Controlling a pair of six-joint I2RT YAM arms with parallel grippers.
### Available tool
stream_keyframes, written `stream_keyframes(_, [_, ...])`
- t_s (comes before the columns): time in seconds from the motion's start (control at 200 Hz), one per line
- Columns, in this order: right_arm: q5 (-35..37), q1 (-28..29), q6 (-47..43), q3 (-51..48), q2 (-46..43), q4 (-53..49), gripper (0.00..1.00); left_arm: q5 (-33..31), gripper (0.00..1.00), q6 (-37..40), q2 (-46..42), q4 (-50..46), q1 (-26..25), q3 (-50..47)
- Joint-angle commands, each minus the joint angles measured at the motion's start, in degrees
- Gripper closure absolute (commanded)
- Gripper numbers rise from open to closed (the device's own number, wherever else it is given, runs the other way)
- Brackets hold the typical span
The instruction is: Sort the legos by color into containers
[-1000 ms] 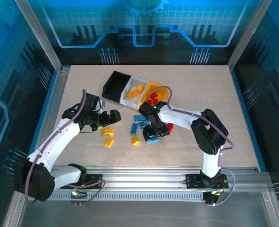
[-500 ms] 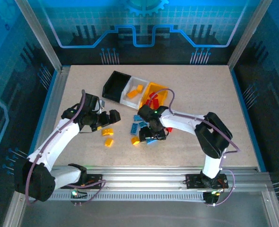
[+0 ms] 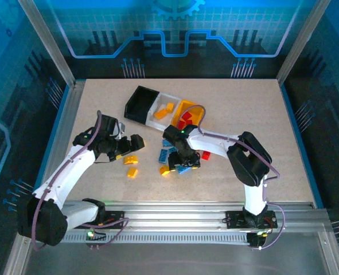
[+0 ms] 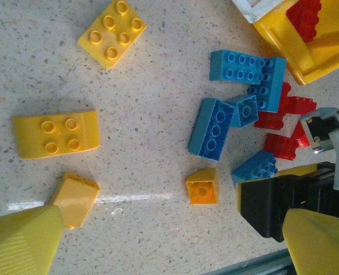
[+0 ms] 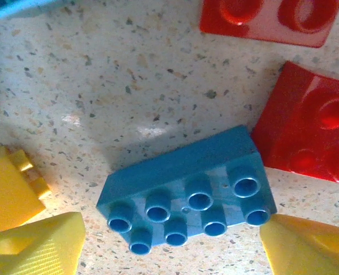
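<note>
White arms [image 3: 66,172], black joints [image 3: 249,161], yellow fingers [image 5: 37,246]

Loose legos [image 3: 165,153] lie on the table [image 3: 261,109] just before the containers [image 3: 138,104].

Speckled table [image 3: 244,109], scattered legos [image 3: 132,172], joined containers [image 3: 136,104]

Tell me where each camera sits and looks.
Top external: above and behind, looking down on the table; both arms show.
Left wrist: on the left gripper, facing down at legos; yellow fingertips show.
Right wrist: on the right gripper, close above a blue brick; fingertips show.
Shared: top and left wrist both see the yellow bin.
</note>
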Motion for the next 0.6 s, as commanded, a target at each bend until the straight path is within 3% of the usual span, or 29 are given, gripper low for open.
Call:
stream_keyframes(0.0, [4.2, -1.6, 0.8, -1.5, 2.5, -1.5, 0.19, 1.6, 0.01, 1.4, -1.1, -1.3, 0.8, -0.7])
stream_keyframes(0.2, [7.3, -2.2, 2.6, -2.6, 1.5, -4.2, 0.26, 1.7, 0.01, 1.0, -1.1, -0.8, 0.9, -1.4])
stream_keyframes(0.355, [5.5, -2.4, 2.2, -4.6, -0.6, -0.3, 0.31, 2.2, 0.01, -0.1, -0.9, 0.3, 1.0, -1.8])
stream_keyframes(0.595, [4.4, -2.7, 0.6, -3.4, 0.2, -0.4, 0.54, 2.5, 0.01, -1.0, -0.1, 0.8, 1.0, -1.9])
